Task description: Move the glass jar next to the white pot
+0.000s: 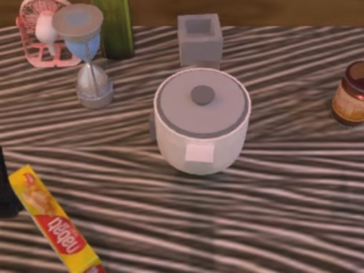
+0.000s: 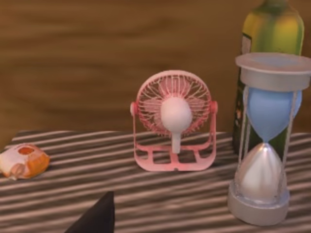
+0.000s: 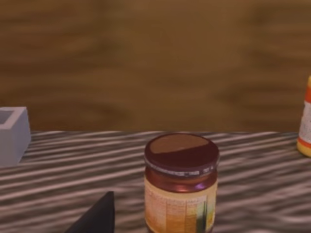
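The glass jar (image 1: 350,94) stands upright at the table's right edge, with amber contents, a pale label and a dark red lid. In the right wrist view the glass jar (image 3: 181,184) is close ahead, and a dark part of my right gripper (image 3: 97,217) shows beside it, apart from it. The white pot (image 1: 200,122), with grey lid, round knob and a square white label, sits at the table's centre, well left of the jar. My left arm (image 1: 4,187) shows only as a dark shape at the left edge. A dark part of my left gripper (image 2: 97,218) holds nothing.
A grey square box (image 1: 199,38) stands behind the pot. A blue-and-grey hourglass (image 1: 88,57), a tall green bottle (image 1: 116,25) and a pink fan (image 1: 40,31) crowd the back left. A yellow packet (image 1: 54,224) lies front left. An orange-and-white bottle (image 3: 306,116) stands beyond the jar.
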Robot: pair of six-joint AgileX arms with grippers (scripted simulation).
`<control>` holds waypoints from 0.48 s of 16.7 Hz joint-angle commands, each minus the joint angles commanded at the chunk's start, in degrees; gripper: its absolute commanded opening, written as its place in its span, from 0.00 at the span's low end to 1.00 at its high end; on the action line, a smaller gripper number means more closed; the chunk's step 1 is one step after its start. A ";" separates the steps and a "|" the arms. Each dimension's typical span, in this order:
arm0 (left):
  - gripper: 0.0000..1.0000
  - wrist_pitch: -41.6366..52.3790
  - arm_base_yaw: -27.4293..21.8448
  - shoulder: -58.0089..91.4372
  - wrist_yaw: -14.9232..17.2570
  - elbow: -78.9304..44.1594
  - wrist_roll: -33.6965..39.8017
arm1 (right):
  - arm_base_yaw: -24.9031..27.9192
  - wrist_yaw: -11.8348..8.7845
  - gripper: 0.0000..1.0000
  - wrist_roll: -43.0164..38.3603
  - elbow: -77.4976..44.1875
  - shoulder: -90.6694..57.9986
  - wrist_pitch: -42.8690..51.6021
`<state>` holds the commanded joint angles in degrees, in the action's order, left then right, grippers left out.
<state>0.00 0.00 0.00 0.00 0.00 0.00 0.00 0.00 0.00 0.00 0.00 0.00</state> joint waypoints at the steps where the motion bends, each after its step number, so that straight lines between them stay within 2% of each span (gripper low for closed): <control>1: 1.00 0.00 0.00 0.00 0.00 0.00 0.00 | 0.00 0.00 1.00 0.00 0.00 0.00 0.00; 4: 1.00 0.00 0.00 0.00 0.00 0.00 0.00 | 0.20 -0.21 1.00 0.15 -1.62 -1.47 0.84; 8: 1.00 0.00 0.00 0.00 0.00 0.00 0.00 | 0.79 -0.84 1.00 1.19 -11.37 -10.81 6.33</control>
<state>0.00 0.00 0.00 0.00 0.00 0.00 0.79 -0.84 1.19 -11.37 -10.81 6.33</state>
